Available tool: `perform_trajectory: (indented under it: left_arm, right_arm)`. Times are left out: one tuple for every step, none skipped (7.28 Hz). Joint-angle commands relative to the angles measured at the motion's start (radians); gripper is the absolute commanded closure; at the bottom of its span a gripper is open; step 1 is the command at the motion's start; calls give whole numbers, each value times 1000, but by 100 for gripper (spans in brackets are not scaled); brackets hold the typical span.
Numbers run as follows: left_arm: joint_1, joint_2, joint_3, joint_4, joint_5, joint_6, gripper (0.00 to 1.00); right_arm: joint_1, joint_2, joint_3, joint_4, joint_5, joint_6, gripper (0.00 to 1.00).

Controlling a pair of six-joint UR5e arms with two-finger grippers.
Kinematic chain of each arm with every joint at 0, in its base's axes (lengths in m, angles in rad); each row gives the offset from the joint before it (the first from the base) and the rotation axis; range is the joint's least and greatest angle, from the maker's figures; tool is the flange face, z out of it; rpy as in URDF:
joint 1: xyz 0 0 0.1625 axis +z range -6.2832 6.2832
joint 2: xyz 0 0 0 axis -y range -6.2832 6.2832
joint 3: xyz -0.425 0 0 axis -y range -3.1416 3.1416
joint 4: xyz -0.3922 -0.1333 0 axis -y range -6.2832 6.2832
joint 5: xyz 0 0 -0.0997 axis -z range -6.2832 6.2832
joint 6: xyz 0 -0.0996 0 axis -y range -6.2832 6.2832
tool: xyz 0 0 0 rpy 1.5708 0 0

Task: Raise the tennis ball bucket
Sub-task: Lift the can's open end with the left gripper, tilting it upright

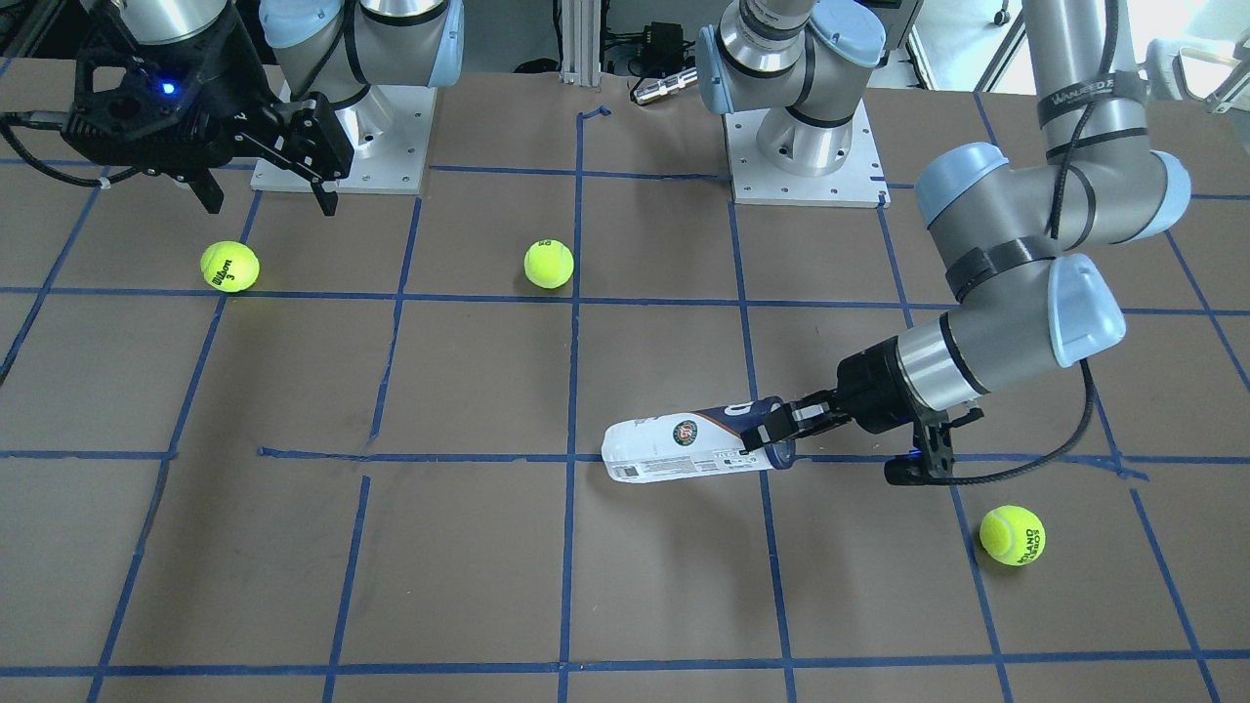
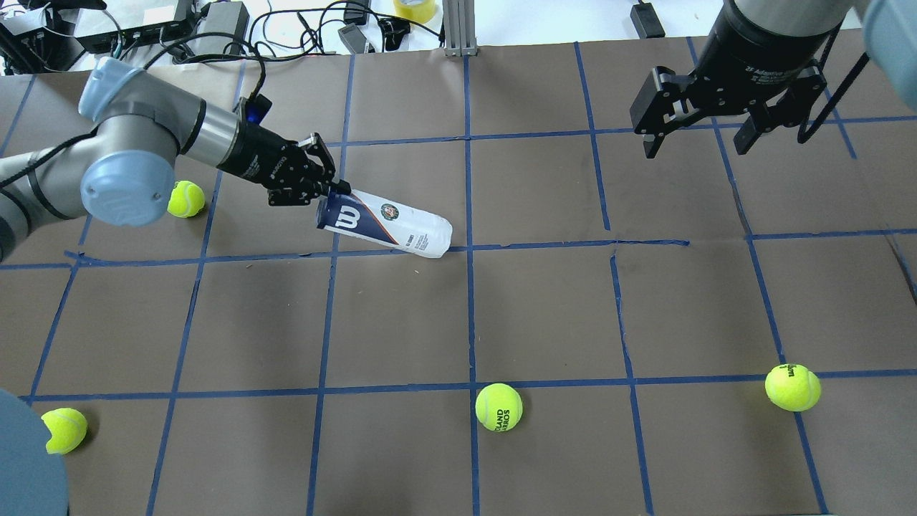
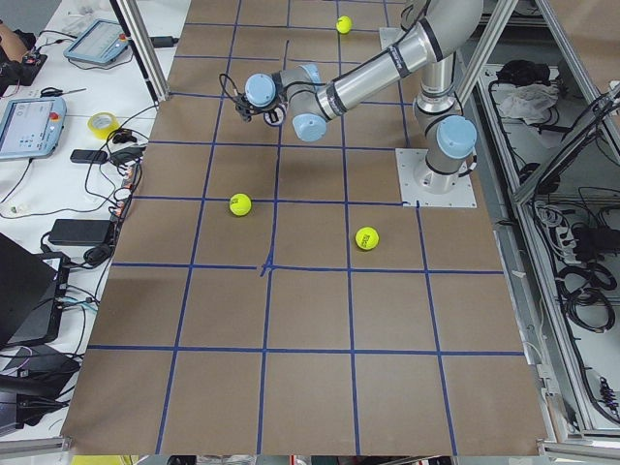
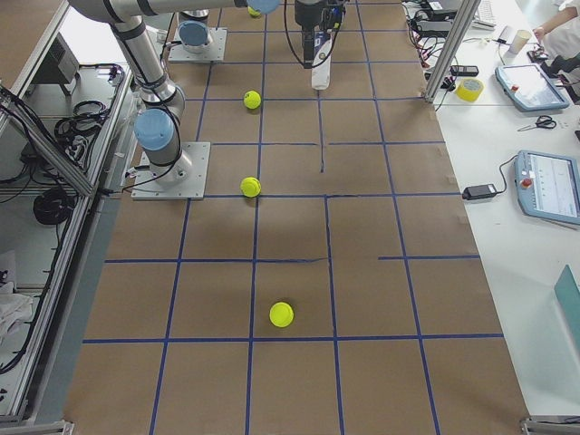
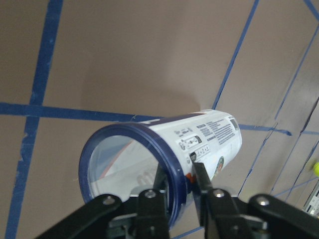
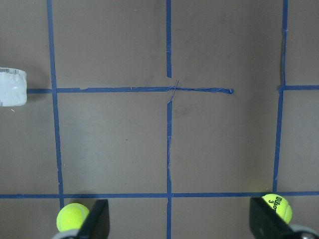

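Observation:
The tennis ball bucket (image 2: 390, 222) is a slim clear tube with a white and navy label and a navy rim. It is held up over the table's middle left. It also shows in the front view (image 1: 674, 449) and the left wrist view (image 5: 209, 139). My left gripper (image 2: 326, 193) is shut on its navy rim, one finger inside the mouth and one outside (image 5: 204, 184). The rim end sits well raised; the base end is low at the table. My right gripper (image 2: 698, 143) hangs open and empty high over the far right, well away.
Several yellow-green tennis balls lie loose: one near the left arm's elbow (image 2: 186, 198), one at the near left (image 2: 66, 430), one at the near middle (image 2: 498, 407), one at the near right (image 2: 792, 387). Cables and boxes line the far edge (image 2: 215, 21).

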Motion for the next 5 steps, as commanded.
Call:
perform_trajectory:
  left_arm:
    - [-23,-6,210,-85,112,-121,100]
    - [-45,-5,259,-99,186,-138,100]
    - [-77,1,278,-82,258,-138,100]
    - [-135,-8,309,-49,403,-119,100]
    - [-191,-27,330,-6,515,-34,100]
  right_arm:
    - [0,0,1,-1,-2,0,0]
    - [0,0,1,0,-2,0,0]
    - [-2,0,1,-1,-2,0,0]
    - [-2,0,1,0,-2,0,0]
    - [-2,-1,1,0,-2,0,0]
